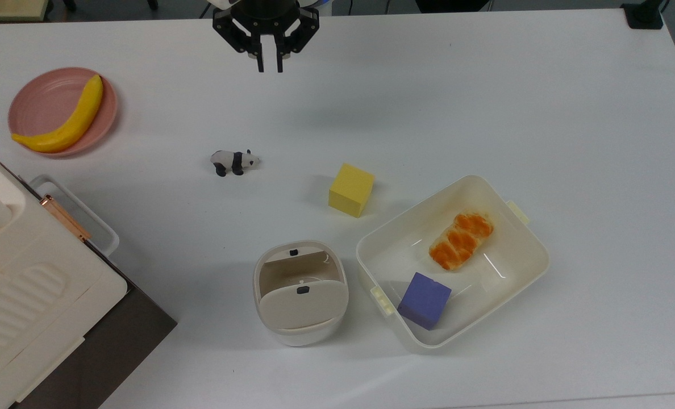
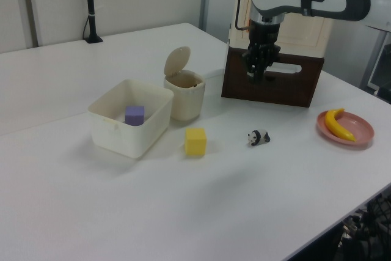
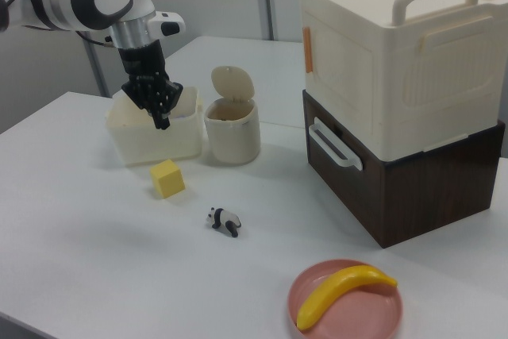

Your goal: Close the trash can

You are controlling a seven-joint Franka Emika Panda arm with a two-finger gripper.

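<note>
Hanging at the top view's twelve o'clock, the gripper (image 1: 269,69) is partly cropped, fingers nearly together, empty. The trash can (image 1: 300,292) sits at six o'clock beside the cream tub (image 1: 533,238), lid (image 2: 177,61) raised upright, mouth facing up.

A white table (image 1: 485,85) carried, nearest the black two-finger gripper (image 1: 269,68), a small panda figure (image 1: 234,161); farther off stood a yellow cube (image 1: 351,190), a pink plate (image 1: 48,102), an open cream trash can (image 1: 299,292) and a cream tub (image 1: 533,241).
</note>
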